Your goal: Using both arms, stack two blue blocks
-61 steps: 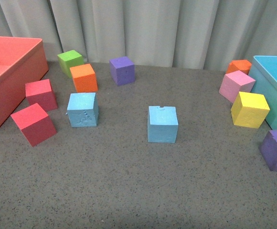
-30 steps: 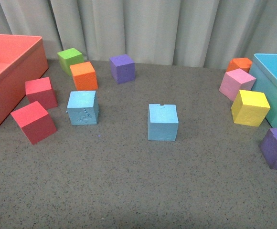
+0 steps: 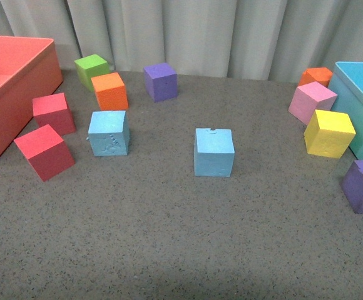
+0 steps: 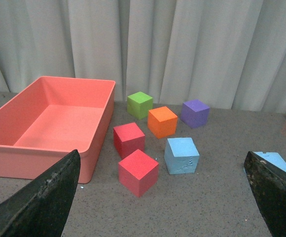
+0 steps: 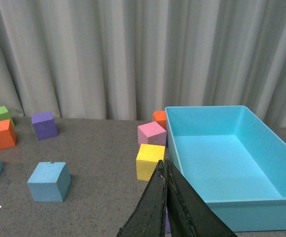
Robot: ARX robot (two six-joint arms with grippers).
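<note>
1. A grey speckled bench (image 3: 169, 237) stands before a pale curtain (image 3: 200, 31) and carries scattered foam cubes. Neither arm shows in the front view.
2. The marked blue block (image 3: 108, 132) sits left of centre, with faint raised marks on its near face. An orange cube (image 3: 109, 91) is just behind it and a red cube (image 3: 44, 152) is near its left side.
3. The plain blue block (image 3: 213, 152) sits alone near the middle of the bench, well apart from the marked one. Both rest flat on the bench, not stacked.
4. A coral bin (image 3: 25, 81) stands at the far left and a turquoise bin (image 3: 350, 94) at the far right. A pink cube (image 3: 311, 102) and a yellow cube (image 3: 329, 133) lie just beside the turquoise bin.
5. The left gripper (image 4: 160, 153) has its jaws spread wide and empty. In its wrist view the marked blue block shows on the bench beyond the gap.
6. The right gripper (image 5: 163, 168) has its jaws pressed together, pinching nothing. Its wrist view shows it near the turquoise bin.
</note>
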